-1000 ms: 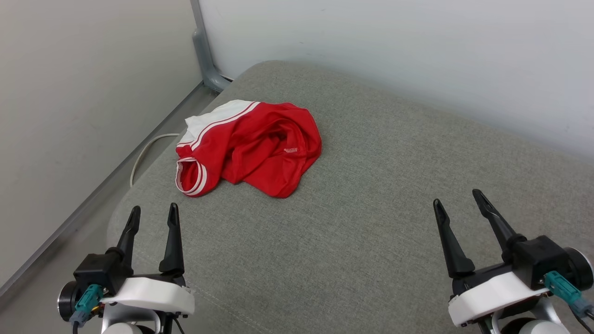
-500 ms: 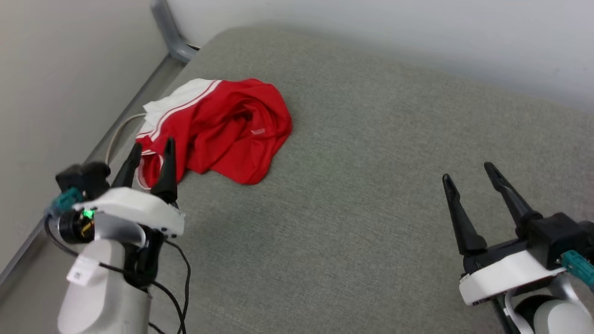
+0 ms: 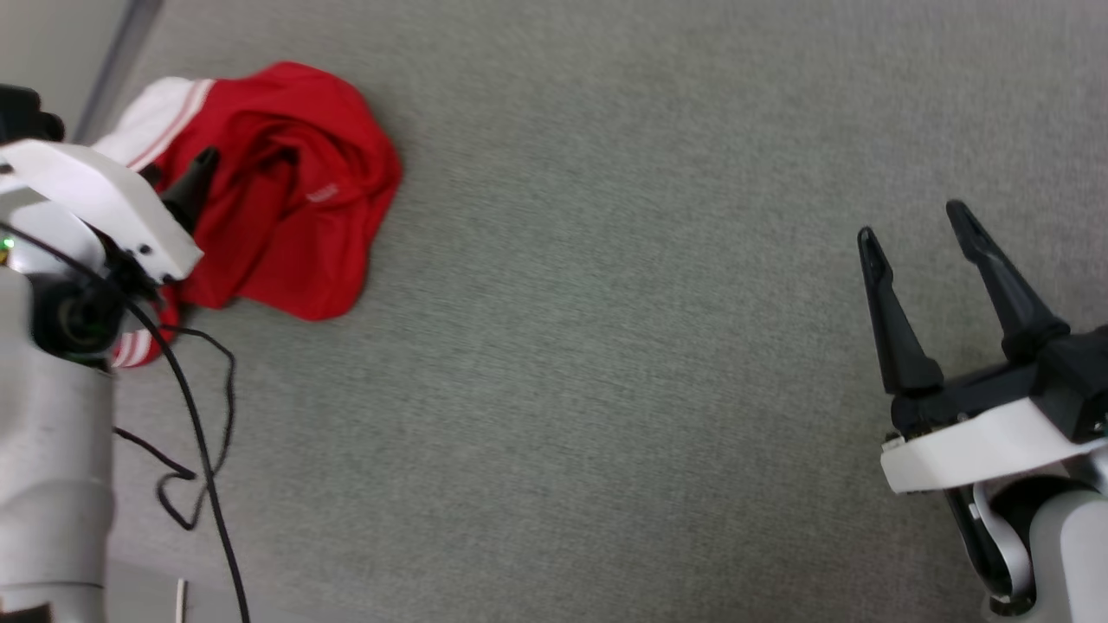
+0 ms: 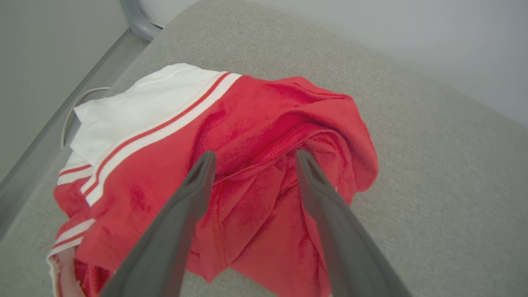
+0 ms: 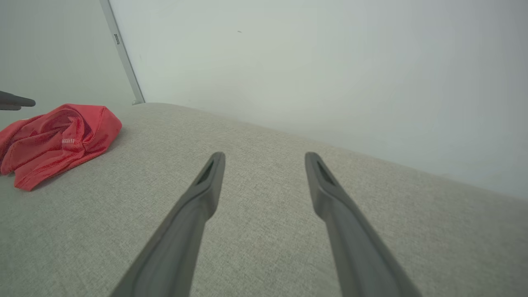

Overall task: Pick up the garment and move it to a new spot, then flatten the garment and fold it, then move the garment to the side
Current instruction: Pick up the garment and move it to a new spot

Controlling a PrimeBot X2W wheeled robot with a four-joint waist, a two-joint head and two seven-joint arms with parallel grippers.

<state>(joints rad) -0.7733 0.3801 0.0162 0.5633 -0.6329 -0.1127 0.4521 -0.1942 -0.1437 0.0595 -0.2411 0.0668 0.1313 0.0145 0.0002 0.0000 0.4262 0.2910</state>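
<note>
While the left gripper point(image 4: 255, 153) hangs over the garment point(image 4: 264, 111), its jaws stand wide apart with nothing clamped. In the left wrist view both dark fingers point down at the heap, tips over the deep fold in its middle. Contact is unclear: the tips look just above the cloth and may be brushing it, can't confirm from this angle. In the head view one left fingertip sits over the red fabric; the other is hidden behind the white wrist housing.

Right gripper point(image 3: 911, 220) is also spread wide and holds nothing. It hovers above bare cushion, well apart from the garment, on the opposite side of the head view. Its wrist view has the garment far off to the left of its fingers.

Garment is crumpled in a heap, not flat. The red body is bunched up, with a white sleeve and red-and-white striped trim on the side toward the cushion edge. A second striped edge pokes out low, near the left arm. There is a small white tag on the red.

Surface is a grey woven upholstered cushion point(image 3: 606, 363), with the garment near its left edge, by the rounded corner. A black cable point(image 3: 195, 407) loops off the left arm over the cushion. Past the edge a pale cable point(image 4: 70, 115) lies on the floor. A grey metal post point(image 5: 121, 53) stands in the corner, with a plain pale wall point(image 5: 330, 62) behind.
</note>
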